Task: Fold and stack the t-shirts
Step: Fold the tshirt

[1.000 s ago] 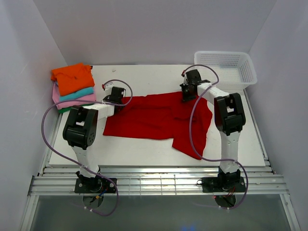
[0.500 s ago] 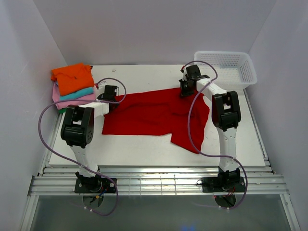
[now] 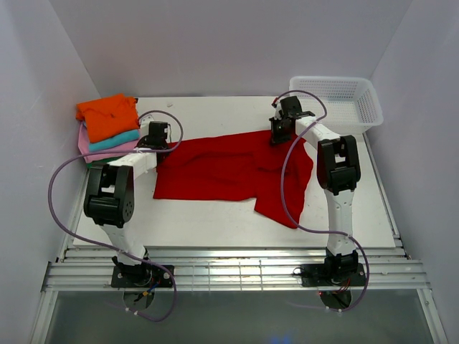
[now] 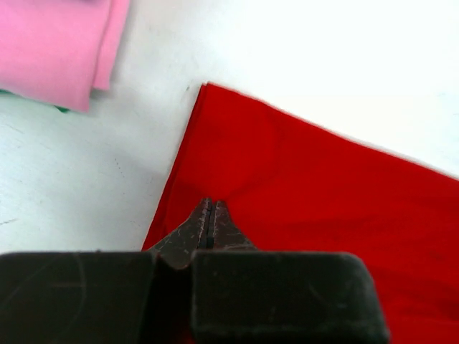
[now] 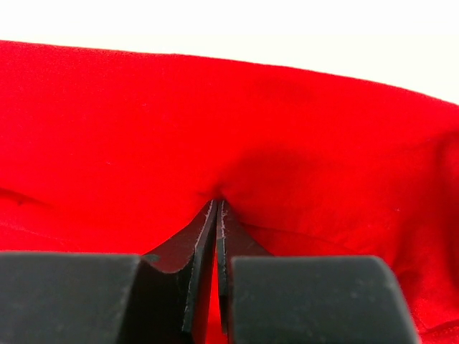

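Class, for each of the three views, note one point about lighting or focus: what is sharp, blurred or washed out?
Top external: soft, even light, faint shadows, the red t-shirt sharp. Left wrist: the left gripper is dark and blurred at its base; the table looks nearly washed out. Right wrist: the right gripper is likewise blurred at its base; a white strip above the cloth glares.

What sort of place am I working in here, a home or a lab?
Probably a lab test cell: plain white walls box in a white tabletop, and a bare aluminium rail frame runs along its near edge.
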Motion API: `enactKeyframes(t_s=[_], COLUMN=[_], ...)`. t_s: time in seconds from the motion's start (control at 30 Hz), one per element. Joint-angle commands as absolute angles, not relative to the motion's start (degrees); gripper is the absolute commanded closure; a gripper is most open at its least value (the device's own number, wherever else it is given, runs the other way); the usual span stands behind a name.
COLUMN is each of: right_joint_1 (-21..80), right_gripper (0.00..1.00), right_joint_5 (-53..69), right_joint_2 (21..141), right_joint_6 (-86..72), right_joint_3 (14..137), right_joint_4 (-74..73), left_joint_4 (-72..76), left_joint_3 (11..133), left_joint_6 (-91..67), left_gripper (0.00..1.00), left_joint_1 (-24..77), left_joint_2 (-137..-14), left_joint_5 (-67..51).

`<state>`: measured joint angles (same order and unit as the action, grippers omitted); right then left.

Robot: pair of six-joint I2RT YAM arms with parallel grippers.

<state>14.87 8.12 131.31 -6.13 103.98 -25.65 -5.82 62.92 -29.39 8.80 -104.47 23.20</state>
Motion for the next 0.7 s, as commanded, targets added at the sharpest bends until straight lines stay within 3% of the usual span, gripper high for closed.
enactKeyframes(t_s=[0.0, 0.67], right_joint_1=[13.7, 13.7], right_gripper=[0.91, 0.91], right_joint_5=[5.4, 6.6], right_joint_2=[132.3, 132.5], right_joint_6=[-4.9, -5.6], right_joint_3=[102.1, 101.6], right_joint_4=[-29.6, -29.4], left_joint_4=[-5.5, -5.6], left_joint_3=[65.3, 59.6], left_joint_6=[-30.1, -34.4], left_gripper=[1.00, 1.00], left_joint_1=[8.8, 11.7], left_joint_2=[-97.0, -98.8], left_joint_5=[20.8, 16.4])
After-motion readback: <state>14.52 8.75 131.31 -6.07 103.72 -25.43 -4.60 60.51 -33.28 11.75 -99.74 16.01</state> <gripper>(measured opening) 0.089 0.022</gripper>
